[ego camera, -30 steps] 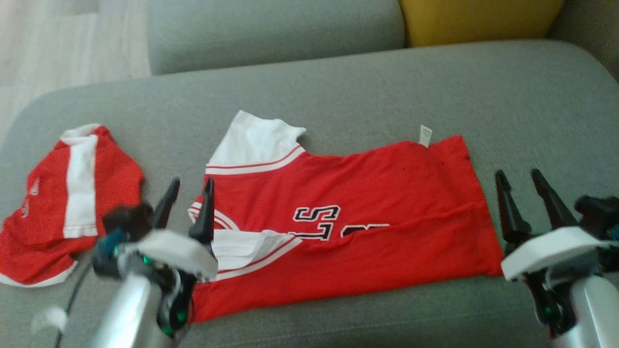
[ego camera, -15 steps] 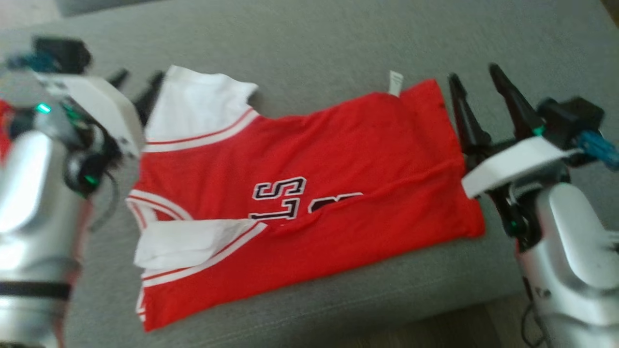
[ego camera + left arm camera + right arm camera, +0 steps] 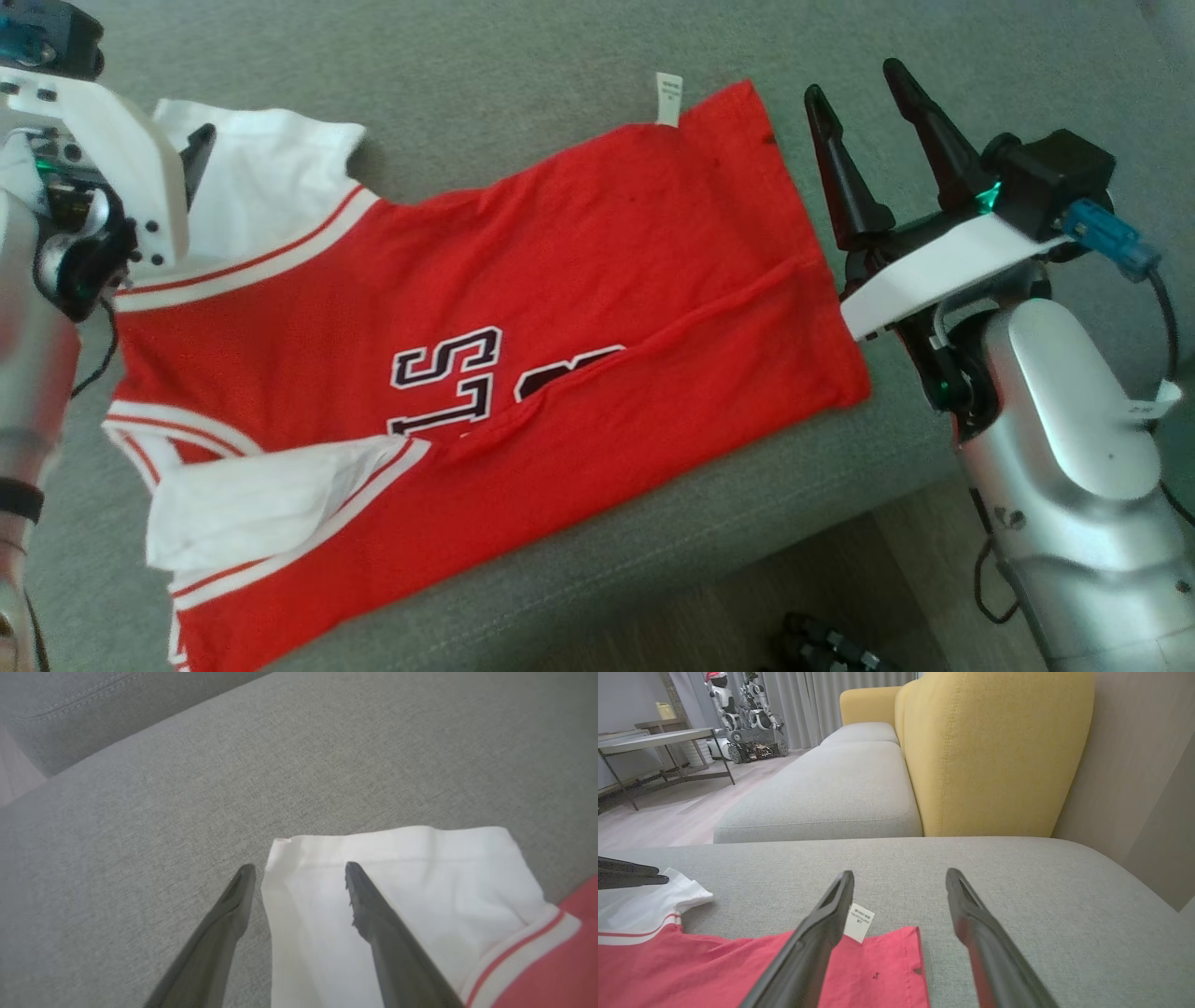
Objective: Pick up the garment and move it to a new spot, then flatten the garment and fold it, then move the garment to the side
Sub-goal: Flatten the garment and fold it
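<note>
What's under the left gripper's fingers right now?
One finger of the left gripper is over the white sleeve, the other over bare grey cushion beside the sleeve's edge. Whatever lies beneath the sleeve is covered.

The head camera looked steeply down on the garment [image 3: 560, 308] lying across the grey sofa [image 3: 523, 56]. The left wrist camera sat close over its white sleeve [image 3: 420, 882] (shared with both other views); the right wrist camera looked low along the seat.
</note>
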Controlling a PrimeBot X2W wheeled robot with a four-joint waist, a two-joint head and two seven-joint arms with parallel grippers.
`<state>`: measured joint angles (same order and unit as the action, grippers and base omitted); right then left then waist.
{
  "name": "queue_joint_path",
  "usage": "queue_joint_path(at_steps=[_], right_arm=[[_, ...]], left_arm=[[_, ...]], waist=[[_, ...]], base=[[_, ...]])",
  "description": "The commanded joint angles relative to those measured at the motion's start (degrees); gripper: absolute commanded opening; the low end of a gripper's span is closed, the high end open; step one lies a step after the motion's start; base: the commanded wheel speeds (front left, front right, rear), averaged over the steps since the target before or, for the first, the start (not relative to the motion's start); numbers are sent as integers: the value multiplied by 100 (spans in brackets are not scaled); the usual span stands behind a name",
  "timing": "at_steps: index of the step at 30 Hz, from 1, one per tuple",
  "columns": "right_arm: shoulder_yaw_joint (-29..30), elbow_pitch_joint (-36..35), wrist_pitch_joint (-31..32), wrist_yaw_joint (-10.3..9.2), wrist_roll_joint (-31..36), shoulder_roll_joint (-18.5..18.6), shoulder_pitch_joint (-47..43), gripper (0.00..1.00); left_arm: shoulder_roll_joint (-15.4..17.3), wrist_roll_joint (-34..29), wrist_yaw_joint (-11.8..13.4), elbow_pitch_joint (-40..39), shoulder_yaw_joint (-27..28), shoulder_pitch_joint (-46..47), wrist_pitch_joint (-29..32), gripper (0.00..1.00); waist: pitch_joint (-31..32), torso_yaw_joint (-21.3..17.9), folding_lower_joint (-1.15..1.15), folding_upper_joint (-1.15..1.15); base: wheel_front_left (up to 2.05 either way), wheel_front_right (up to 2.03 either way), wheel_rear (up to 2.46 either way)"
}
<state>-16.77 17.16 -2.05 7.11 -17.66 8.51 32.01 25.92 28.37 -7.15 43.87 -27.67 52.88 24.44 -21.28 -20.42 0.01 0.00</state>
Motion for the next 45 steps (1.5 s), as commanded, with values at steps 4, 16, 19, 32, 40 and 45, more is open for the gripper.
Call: queue_joint_path(at_steps=[4,16,19,32,40,45], right_arm=[[-97,-113,-96,37,-67,-61,181,100],[-49,-20,-64,37,-63,-21,253,100],[16,87,49,37,-167,58,353,100],[-493,1432,1388,37,-805,1161,1050,100],[-883,2403,1425,37,-1141,1604,1520,100],[-1191,2922,1422,37,-1428,1664,1745,100]], left_arm=[[356,-28,-33,112,13,477,-177,100],[186,337,-34,455,-451,785,-321,0],[120,496,-34,312,-520,827,-586,0],[-107,896,-34,-729,-767,554,-1410,0],[-164,1015,29,-1273,-863,281,-1359,0],[-187,1033,91,-1478,-905,218,-1328,0]], waist=[[-140,-145,-1,0],[-245,-15,-1,0],[-184,182,-1,0],[-42,1296,-1,0],[-128,1623,-1,0],[-164,1678,-1,0]], base=[[0,0,0],[0,0,0],[0,0,0],[0,0,0],[0,0,0],[0,0,0]])
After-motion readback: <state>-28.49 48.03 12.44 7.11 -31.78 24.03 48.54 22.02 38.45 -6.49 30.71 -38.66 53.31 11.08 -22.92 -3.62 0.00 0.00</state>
